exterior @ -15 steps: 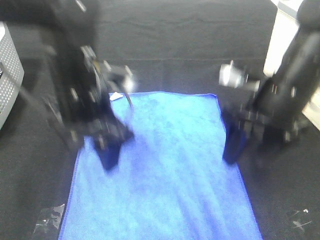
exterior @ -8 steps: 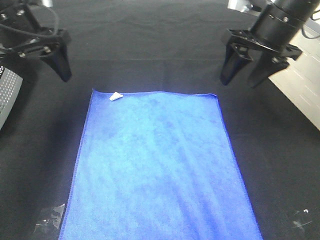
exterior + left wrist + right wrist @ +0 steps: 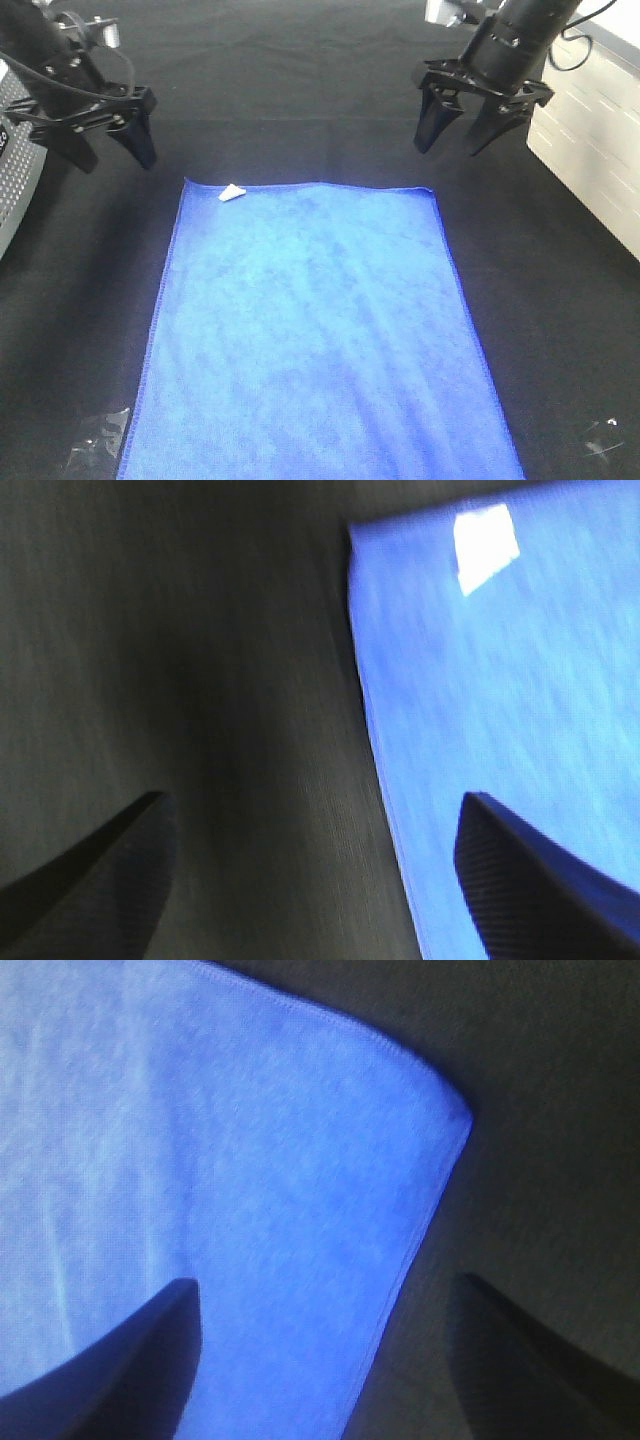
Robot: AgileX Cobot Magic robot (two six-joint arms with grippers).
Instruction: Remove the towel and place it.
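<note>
Plainly the job had not got past the approach: the blue towel (image 3: 320, 330) lay spread flat on the black table cloth (image 3: 560, 330), filling the middle of the table and running off toward 6 o'clock, with its white tag (image 3: 231, 193) at the 11 o'clock corner. The left gripper (image 3: 115, 158) hung in the air at about 10 o'clock of the towel, just off the tagged corner, jaws spread wide and nothing between them. The right gripper (image 3: 450, 147) hovered at about 1 o'clock, beyond the other far corner, likewise wide open and empty. From each wrist camera one finger looked to stand over blue cloth and the other over black, so each corner sat roughly between the jaws, though well below them. To my eye the step in hand was lining up for a two-handed pick at the far corners. The next move would call for both grippers to come down onto their corners together and pinch only the towel's stitched edge. It lay thin and flush, so a finger would have to get under it without catching the black covering beneath.
</note>
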